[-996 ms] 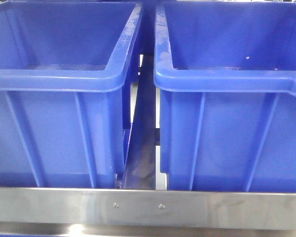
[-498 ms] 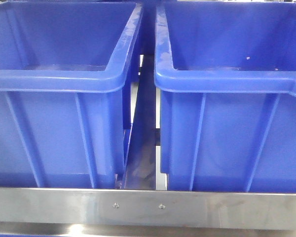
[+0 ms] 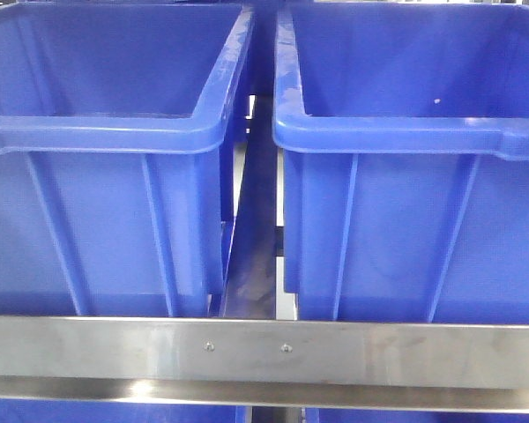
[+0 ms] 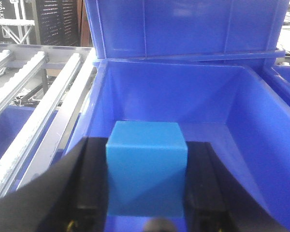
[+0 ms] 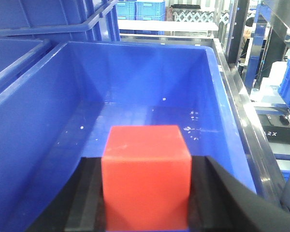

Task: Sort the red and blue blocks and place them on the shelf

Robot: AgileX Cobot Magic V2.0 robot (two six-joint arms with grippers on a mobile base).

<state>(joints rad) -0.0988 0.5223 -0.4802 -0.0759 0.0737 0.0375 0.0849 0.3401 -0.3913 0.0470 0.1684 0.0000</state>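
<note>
- Both bins and the shelf rail point(image 3: 379, 352) sit a little higher in the front view than a second ago, and a strip of a lower tier now shows beneath the rail.
- Left pincer point(image 4: 146, 193): closed on the blue block point(image 4: 146, 166), one finger flat against each side face.
- Right pincer point(image 5: 146, 198): closed on the red block point(image 5: 146, 176) in the same way.
- Blue block is held in front of the left bin point(image 3: 115, 132); red block in front of the right bin point(image 3: 406, 137). Neither touches a bin floor.
- Each bin floor lies below and ahead of its block, so each arm probably needs to reach forward over its bin, then lower and let go. A cube has no long axis to align.
</note>
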